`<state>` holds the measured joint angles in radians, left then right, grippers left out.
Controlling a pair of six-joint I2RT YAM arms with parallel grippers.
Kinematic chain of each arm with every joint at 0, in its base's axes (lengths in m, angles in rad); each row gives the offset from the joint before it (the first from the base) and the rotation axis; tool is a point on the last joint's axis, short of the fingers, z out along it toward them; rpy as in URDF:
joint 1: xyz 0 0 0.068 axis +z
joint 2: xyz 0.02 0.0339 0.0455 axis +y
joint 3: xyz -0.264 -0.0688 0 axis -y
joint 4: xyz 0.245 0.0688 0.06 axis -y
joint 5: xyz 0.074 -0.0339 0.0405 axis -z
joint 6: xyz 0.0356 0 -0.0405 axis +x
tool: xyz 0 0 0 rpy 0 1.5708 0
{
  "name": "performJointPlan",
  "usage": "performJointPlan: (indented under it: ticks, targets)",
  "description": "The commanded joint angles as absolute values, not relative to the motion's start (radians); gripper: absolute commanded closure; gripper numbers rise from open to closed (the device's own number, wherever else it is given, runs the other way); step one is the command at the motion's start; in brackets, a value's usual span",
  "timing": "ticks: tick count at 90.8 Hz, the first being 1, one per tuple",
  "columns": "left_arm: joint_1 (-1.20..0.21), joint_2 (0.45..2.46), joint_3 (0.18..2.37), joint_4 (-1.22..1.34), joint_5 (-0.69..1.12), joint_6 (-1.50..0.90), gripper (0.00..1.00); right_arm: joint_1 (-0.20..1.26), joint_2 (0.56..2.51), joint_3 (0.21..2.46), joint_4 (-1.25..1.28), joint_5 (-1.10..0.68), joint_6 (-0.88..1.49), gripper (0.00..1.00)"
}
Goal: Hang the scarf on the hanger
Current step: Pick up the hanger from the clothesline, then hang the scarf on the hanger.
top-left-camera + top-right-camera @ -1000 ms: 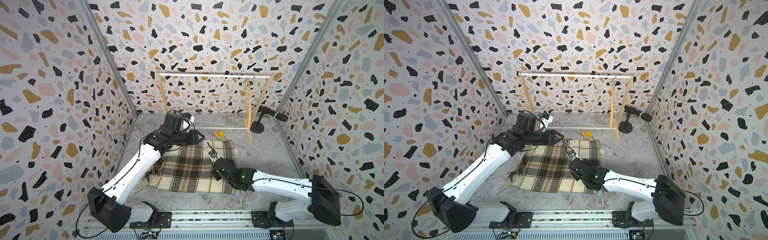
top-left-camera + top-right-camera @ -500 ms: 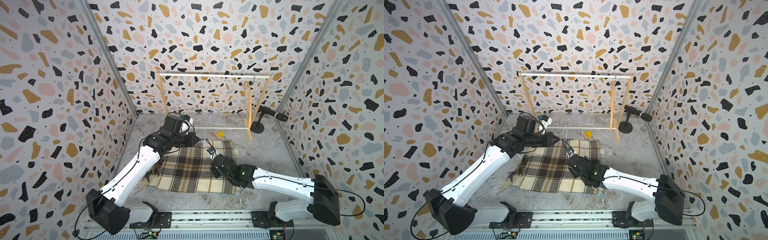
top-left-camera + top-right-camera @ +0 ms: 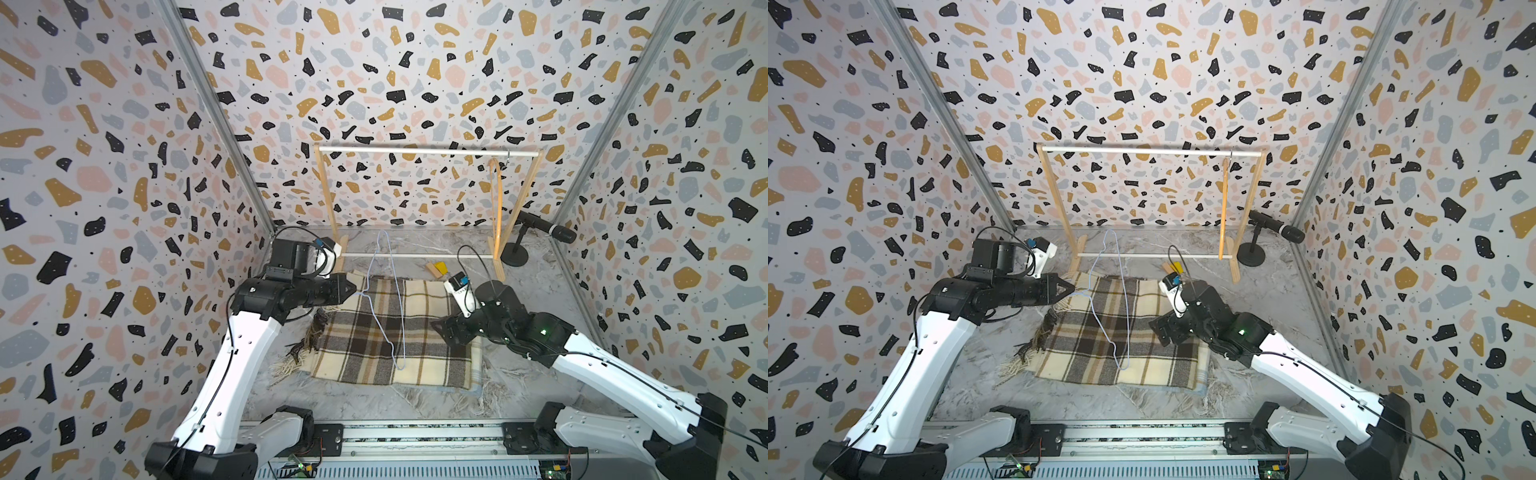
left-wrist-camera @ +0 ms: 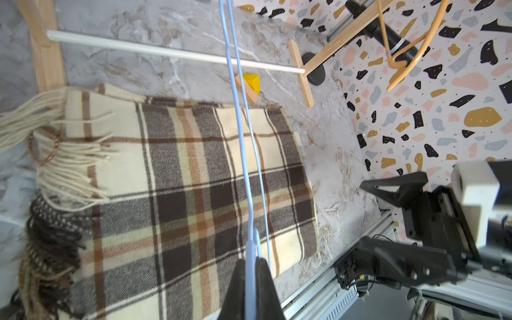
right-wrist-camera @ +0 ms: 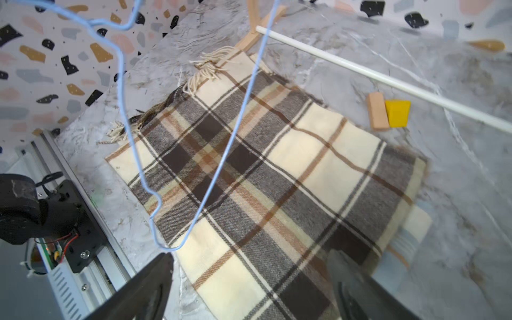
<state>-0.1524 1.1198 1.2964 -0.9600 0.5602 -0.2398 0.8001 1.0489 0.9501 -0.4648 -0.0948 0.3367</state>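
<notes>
Lying folded flat on the grey marbled table (image 3: pixel 540 299), the scarf (image 3: pixel 374 336) is a woven plaid of cream, grey-brown and dark brown squares crossed by thin tan lines, with cream and dark fringe bunched at the end nearer the left arm. The left gripper (image 4: pixel 250 261) is clamped on a thin pale-blue wire hanger (image 4: pixel 250 249) near its hook, holding it in the air above the scarf. The right gripper (image 5: pixel 250 256) has its jaws spread wide over the scarf's edge on its own side, gripping nothing.
</notes>
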Motion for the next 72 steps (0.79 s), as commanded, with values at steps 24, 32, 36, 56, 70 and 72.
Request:
performJointPlan:
  ticks: [24, 32, 36, 56, 70, 72]
  targets:
    - [-0.066, 1.161, 1.225, -1.090, 0.642, -0.068, 1.00, 0.452, 1.040, 0.657, -0.324, -0.534, 0.634, 0.05]
    - [-0.064, 1.199, 1.231, -1.073, 0.639, -0.047, 1.00, 0.395, 1.072, 0.609, -0.226, -0.575, 0.683, 0.06]
    - [-0.064, 1.224, 1.239, -1.073, 0.632, -0.032, 1.00, 0.370, 1.098, 0.591, -0.189, -0.596, 0.705, 0.07]
    - [-0.064, 1.324, 1.292, -1.079, 0.607, 0.022, 1.00, 0.325, 1.231, 0.572, -0.099, -0.621, 0.729, 0.15]
    - [-0.064, 1.360, 1.305, -1.066, 0.603, 0.030, 1.00, 0.306, 1.266, 0.570, -0.107, -0.587, 0.722, 0.16]
    - [-0.064, 1.365, 1.304, -1.065, 0.602, 0.032, 1.00, 0.304, 1.267, 0.570, -0.115, -0.574, 0.716, 0.16]
